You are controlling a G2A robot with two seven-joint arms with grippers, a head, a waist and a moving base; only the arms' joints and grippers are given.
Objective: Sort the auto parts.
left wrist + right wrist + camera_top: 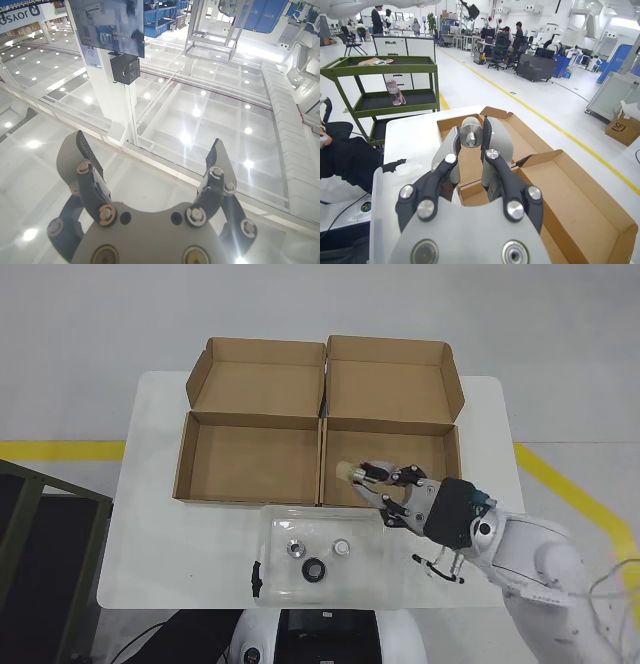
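Right claw [470, 127] is clamped on a short metal cylinder [469, 137], one toothed finger on each side of its round body and its stepped end face turned back toward the wrist. From above, the right claw [372, 476] holds the cylinder [352, 472] over the right box [430, 464], above the part of the floor nearest the wall it shares with the left box [245, 464]. The two boxes stand side by side along the far edge of the table [150, 514]. The cylinder appears to hang above the cardboard rather than rest on it, though the height is hard to judge. Left claw [148, 150] points up at the ceiling with its fingers spread wide and nothing between them. Both boxes show bare cardboard where their floors can be seen, so the sorting looks to be near its start, with this cylinder likely the first part to go in. Three parts lie in the clear bin [275, 526] at the near edge of the table: a metal ring [295, 548], a black ring [316, 569] and a small pale piece [342, 547]. All three are well below the right claw and none is in its grip. What is left is to set the cylinder down and then carry those three over.
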